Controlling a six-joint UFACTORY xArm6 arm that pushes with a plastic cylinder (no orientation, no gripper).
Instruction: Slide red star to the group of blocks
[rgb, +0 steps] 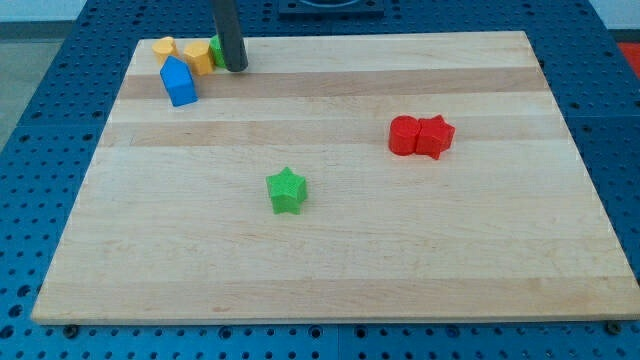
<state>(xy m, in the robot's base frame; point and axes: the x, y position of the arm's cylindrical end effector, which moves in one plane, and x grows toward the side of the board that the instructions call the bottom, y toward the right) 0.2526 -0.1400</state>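
The red star (436, 136) lies at the view's right of the wooden board (330, 270), touching a red round block (404, 135) on its left. A group of blocks sits at the view's top left: a blue block (179, 82), two yellow blocks (164, 48) (198, 56), and a green block (216, 50) mostly hidden behind the rod. My tip (235, 68) rests on the board just right of that group, far from the red star. A green star (287, 190) lies alone near the board's middle.
The board lies on a blue perforated table (40, 120). The rod rises out of the view's top edge.
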